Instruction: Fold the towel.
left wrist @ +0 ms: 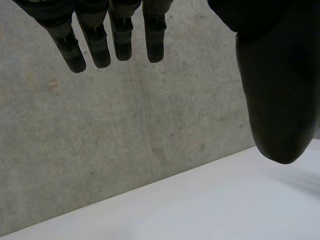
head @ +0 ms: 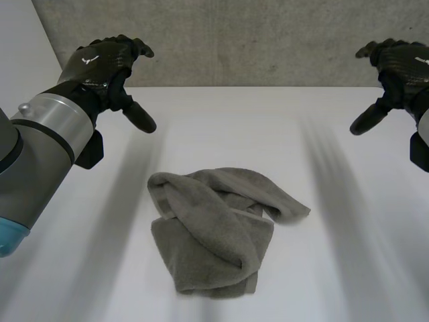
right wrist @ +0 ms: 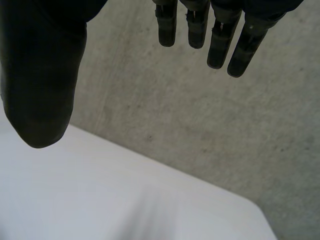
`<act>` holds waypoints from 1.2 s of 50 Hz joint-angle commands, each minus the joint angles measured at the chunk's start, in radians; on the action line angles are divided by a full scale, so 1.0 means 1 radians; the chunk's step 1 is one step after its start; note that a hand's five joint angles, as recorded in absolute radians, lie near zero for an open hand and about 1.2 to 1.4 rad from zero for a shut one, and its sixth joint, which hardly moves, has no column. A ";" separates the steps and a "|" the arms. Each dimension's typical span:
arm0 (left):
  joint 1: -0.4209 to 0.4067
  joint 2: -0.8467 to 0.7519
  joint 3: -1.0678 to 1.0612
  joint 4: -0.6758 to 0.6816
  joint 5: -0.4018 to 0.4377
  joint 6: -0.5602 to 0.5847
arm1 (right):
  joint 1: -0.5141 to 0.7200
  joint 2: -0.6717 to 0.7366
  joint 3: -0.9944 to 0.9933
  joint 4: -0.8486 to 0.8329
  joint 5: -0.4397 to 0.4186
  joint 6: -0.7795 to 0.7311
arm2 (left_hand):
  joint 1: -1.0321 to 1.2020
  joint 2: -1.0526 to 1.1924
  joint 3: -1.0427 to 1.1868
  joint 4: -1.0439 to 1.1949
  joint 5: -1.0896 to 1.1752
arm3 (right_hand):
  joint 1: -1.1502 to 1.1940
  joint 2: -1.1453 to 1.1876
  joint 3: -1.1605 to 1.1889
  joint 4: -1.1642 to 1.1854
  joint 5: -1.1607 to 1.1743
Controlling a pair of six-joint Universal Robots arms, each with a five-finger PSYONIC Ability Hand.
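A grey towel lies crumpled in a loose heap on the white table, near the middle and toward the front. My left hand hovers high over the table's far left, well away from the towel, fingers straight and thumb apart, holding nothing. My right hand hangs at the far right, equally clear of the towel, with its fingers straight and its thumb spread; it is empty.
A grey concrete wall rises directly behind the table's far edge. Bare white tabletop surrounds the towel on all sides.
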 commanded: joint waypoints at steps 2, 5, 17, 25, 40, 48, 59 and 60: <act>0.002 -0.012 -0.002 0.001 0.001 0.010 | 0.027 0.031 -0.028 0.032 -0.004 -0.006 | -0.102 -0.055 -0.058 -0.066 -0.036 | -0.051 -0.077 -0.053 -0.076 -0.067; 0.002 -0.011 -0.001 -0.001 0.001 0.010 | 0.027 0.031 -0.029 0.032 -0.004 -0.006 | -0.102 -0.055 -0.058 -0.066 -0.036 | -0.051 -0.077 -0.053 -0.076 -0.067; 0.004 -0.009 -0.004 0.001 0.002 0.010 | 0.030 0.023 -0.029 0.048 -0.030 -0.008 | -0.102 -0.055 -0.058 -0.066 -0.036 | -0.051 -0.077 -0.053 -0.076 -0.067; 0.002 -0.020 -0.036 0.008 0.050 0.021 | 0.069 0.007 -0.019 0.167 -0.150 -0.011 | -0.099 -0.052 -0.058 -0.066 -0.033 | -0.051 -0.077 -0.053 -0.076 -0.067; 0.058 -0.328 0.007 0.044 0.186 0.275 | 0.142 0.190 0.129 0.238 -0.369 0.026 | -0.072 -0.026 -0.058 -0.066 -0.007 | -0.035 -0.061 -0.053 -0.076 -0.051; 0.061 -0.474 0.075 0.062 0.188 0.355 | 0.207 0.362 0.129 0.114 -0.253 0.034 | -0.066 -0.020 -0.058 -0.066 -0.001 | -0.003 -0.029 -0.053 -0.076 -0.019; 0.059 -0.621 0.148 0.074 0.197 0.396 | 0.234 0.493 0.081 0.031 -0.193 0.045 | 0.045 0.091 -0.058 -0.066 0.111 | 0.091 0.065 -0.053 -0.076 0.075; 0.058 -0.631 0.148 0.076 0.202 0.396 | 0.234 0.493 0.081 0.031 -0.193 0.045 | 0.089 0.135 -0.058 -0.066 0.154 | 0.091 0.066 -0.053 -0.076 0.075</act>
